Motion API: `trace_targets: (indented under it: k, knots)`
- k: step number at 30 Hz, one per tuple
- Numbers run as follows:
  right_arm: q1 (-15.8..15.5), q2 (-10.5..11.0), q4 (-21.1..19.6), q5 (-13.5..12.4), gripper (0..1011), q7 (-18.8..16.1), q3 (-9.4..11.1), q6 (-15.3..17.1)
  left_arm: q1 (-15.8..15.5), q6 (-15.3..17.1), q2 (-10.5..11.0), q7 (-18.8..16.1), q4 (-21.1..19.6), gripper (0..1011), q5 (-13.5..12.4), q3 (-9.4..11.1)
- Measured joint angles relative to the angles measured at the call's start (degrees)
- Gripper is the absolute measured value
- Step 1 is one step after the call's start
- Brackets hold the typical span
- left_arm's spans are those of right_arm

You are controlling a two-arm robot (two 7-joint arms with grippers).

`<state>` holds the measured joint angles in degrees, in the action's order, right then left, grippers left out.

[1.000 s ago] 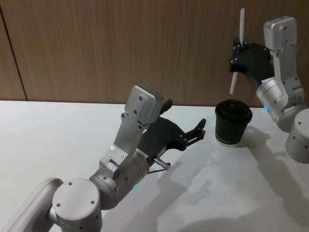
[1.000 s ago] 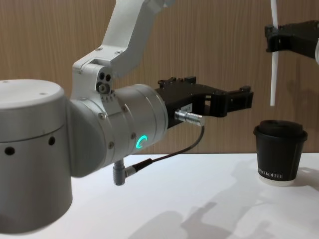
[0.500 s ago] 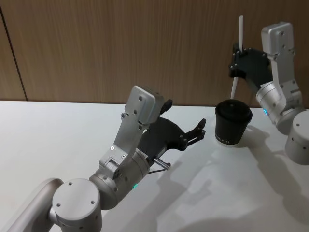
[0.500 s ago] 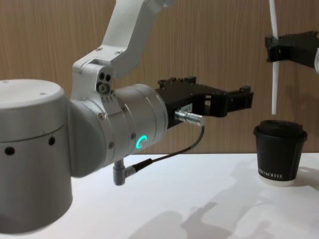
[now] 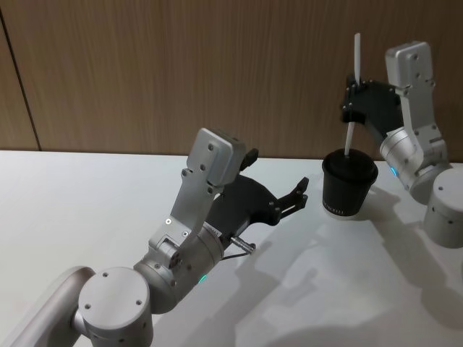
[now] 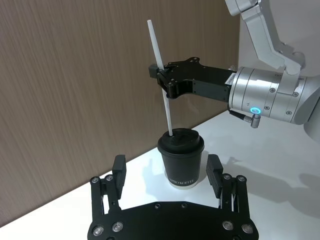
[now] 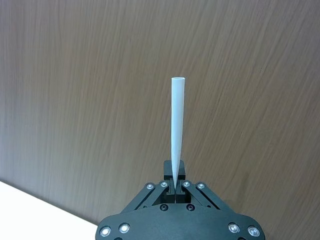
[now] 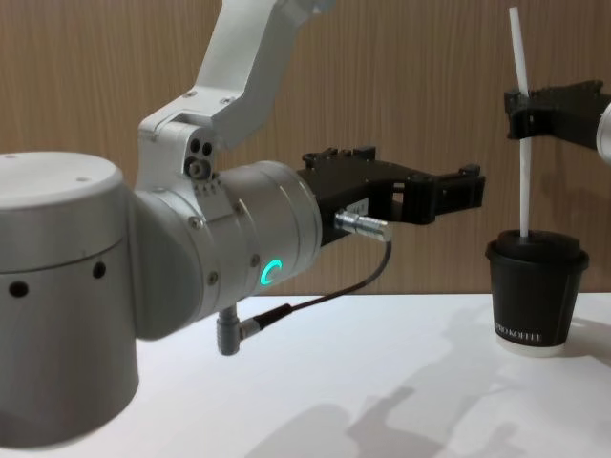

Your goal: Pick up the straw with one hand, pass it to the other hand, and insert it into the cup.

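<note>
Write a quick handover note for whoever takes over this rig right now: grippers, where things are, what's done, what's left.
Right gripper: shut on the straw, holding it upright over the cup, lower tip at the lid.
Left gripper: open, empty, held above the table to the left of the cup.
Done: straw picked up and now in the right gripper.
Left: push the straw down into the cup, then release.

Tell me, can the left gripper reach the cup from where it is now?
Probably yes. The left gripper hangs open above the table, pointing at the black coffee cup, with nothing between them. But the right gripper holds the straw upright over the lid, so approaching from above looks blocked.
</note>
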<state>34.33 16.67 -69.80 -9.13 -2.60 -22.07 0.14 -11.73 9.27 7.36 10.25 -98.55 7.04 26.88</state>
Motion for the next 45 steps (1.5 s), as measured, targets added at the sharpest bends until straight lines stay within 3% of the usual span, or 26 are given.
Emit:
trace_targets:
  k: [19,23,45]
  knots:
    - [0.37,-1.31,1.85,0.10,9,-0.41,0.87,1.65,0.00,0.00,0.00,0.00,0.00,1003,0.00,0.00]
    - [0.38,-1.46,2.02,0.14,89,-0.41,0.96,1.86,0.00,0.00,0.00,0.00,0.00,1003,0.00,0.00]
    - [0.45,-1.78,2.36,0.38,776,-0.36,1.17,2.39,0.00,0.00,0.00,0.00,0.00,1003,0.00,0.00]
